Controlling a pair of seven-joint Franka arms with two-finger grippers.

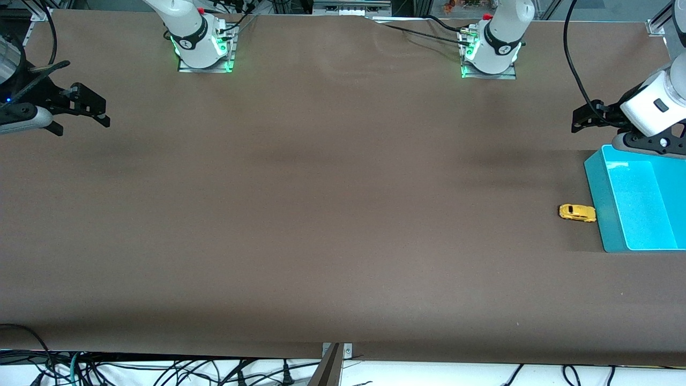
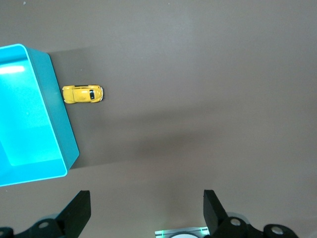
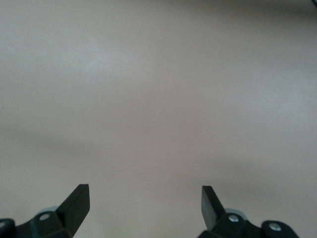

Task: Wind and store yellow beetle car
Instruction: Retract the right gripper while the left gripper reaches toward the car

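Yellow beetle car [image 1: 577, 213] sits on the brown table [image 1: 321, 214], touching or just beside the blue bin [image 1: 600, 209], with no readable writing on it. Over the table beside the bin's farther corner, the left gripper [image 1: 581, 119] hangs empty, fingers spread. At the table's right-arm end, the right gripper [image 1: 94, 110] waits empty, fingers spread too.

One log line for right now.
car: on table beside bin | left gripper: open, above table | right gripper: open, waiting
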